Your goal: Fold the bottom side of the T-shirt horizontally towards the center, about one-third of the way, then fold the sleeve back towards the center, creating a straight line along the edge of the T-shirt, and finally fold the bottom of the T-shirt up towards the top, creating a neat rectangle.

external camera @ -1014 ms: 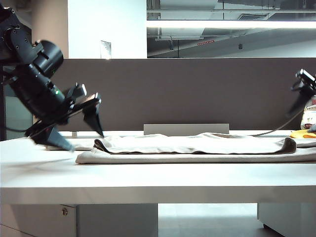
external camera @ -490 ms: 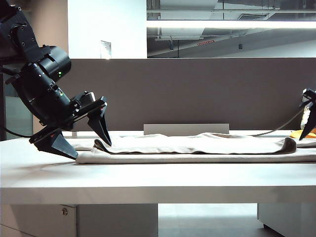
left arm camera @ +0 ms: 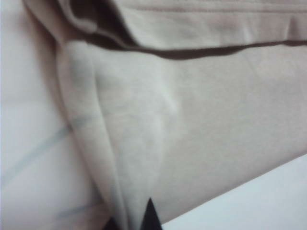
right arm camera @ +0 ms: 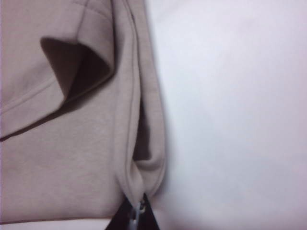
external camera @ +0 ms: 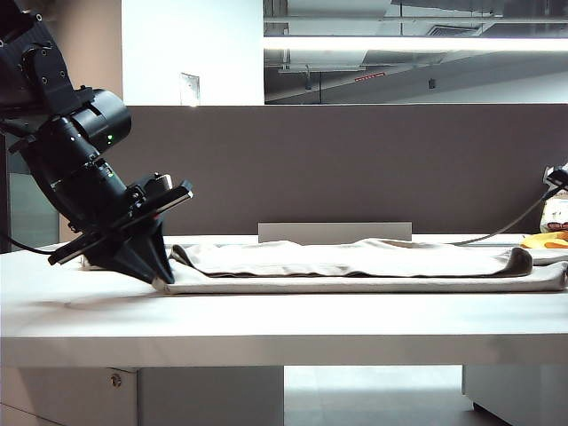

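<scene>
At the worktop's [external camera: 266,333] left end, my left gripper [external camera: 158,271] has just snapped closed on the folded T-shirt [external camera: 355,266]; my right gripper [right arm camera: 136,213] likewise pinches its far end, ready for lifting the next fold.

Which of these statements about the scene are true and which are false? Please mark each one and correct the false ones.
1. The left gripper is shut on the T-shirt at its left end. True.
2. The right gripper hangs open above the table. False: in the right wrist view it is shut on the shirt's edge.
3. The T-shirt lies spread out in one flat layer. False: a folded layer lies on top of the lower one.
4. A yellow thing lies at the far right of the table. True.
5. The T-shirt has a large dark print. False: it is plain pale beige.
</scene>
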